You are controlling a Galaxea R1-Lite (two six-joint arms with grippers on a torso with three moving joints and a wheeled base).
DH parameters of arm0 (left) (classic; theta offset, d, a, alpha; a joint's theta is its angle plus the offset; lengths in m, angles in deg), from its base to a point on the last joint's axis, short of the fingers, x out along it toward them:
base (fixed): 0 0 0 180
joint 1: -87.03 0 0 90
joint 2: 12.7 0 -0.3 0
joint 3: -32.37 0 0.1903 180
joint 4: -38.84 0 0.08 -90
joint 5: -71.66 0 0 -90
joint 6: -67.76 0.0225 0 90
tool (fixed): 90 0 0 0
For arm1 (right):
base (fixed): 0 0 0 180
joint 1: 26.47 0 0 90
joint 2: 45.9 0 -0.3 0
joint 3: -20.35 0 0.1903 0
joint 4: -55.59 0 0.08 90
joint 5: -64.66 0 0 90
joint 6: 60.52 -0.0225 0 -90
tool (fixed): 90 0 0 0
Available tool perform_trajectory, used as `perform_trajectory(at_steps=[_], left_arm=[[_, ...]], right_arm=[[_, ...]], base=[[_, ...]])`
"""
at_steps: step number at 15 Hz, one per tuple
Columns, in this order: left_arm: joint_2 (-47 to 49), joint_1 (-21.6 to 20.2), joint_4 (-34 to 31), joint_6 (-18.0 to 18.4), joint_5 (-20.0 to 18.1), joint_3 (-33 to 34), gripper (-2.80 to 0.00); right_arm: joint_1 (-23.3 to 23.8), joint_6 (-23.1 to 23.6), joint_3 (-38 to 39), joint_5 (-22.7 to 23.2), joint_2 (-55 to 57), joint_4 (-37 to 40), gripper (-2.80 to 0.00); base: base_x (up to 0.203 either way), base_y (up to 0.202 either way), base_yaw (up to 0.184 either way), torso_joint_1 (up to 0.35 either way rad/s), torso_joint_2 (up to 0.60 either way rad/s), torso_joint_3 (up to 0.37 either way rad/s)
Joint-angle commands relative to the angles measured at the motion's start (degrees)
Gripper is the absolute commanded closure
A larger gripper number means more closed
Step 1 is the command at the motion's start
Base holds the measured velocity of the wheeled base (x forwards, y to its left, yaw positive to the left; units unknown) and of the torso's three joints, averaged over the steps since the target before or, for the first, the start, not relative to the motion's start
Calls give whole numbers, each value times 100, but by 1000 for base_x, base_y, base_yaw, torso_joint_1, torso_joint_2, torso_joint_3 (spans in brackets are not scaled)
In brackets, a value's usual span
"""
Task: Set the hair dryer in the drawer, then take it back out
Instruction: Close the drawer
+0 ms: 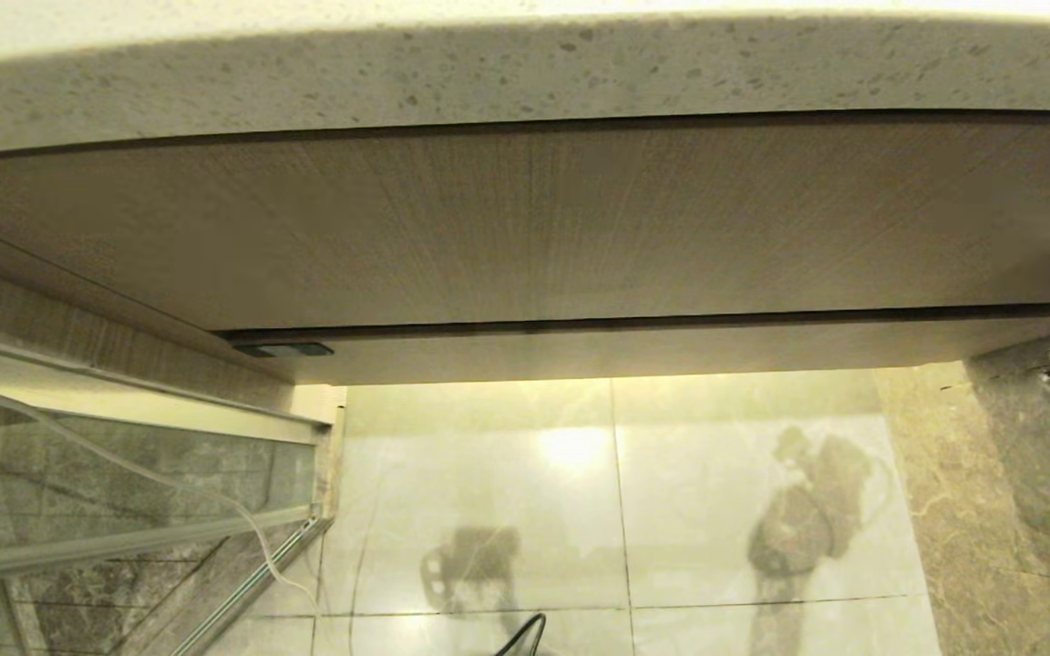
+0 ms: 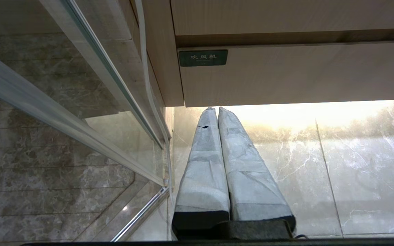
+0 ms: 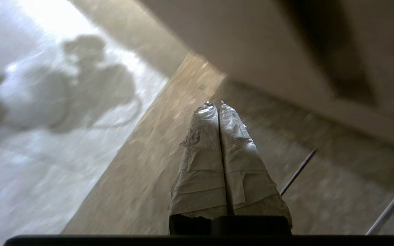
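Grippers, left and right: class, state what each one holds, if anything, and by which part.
Nothing is held. The left gripper and the right gripper each have their fingers shut together with nothing between them; no hair dryer is in view.

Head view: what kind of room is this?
Likely a hotel-style bathroom: speckled stone countertop over a wood-grain vanity front, glossy marble floor tiles, and a glass partition like a shower screen.

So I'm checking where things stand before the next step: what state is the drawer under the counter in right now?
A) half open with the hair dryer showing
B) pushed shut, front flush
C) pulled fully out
B: in the head view the drawer front sits closed beneath the taller wood panel, with no hair dryer visible.
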Motion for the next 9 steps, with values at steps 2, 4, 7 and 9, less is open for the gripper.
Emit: perform_trajectory(at_steps=[2, 4, 7, 9], left_arm=[[0, -1, 11, -5, -1, 229, 0], [0, -1, 11, -5, -1, 229, 0], [0, -1, 11, -5, -1, 229, 0], [0, -1, 11, -5, -1, 229, 0]], right_arm=[[-10, 119, -55, -13, -454, 1899, 0], [-8, 229, -319, -77, -1018, 3652, 0], [-167, 710, -1052, -533, -1842, 6508, 0], [-690, 953, -1367, -718, -2429, 7213, 0]], base=[[0, 0, 0, 0, 0, 0], [0, 0, 0, 0, 0, 0], [0, 0, 0, 0, 0, 0], [0, 0, 0, 0, 0, 0]])
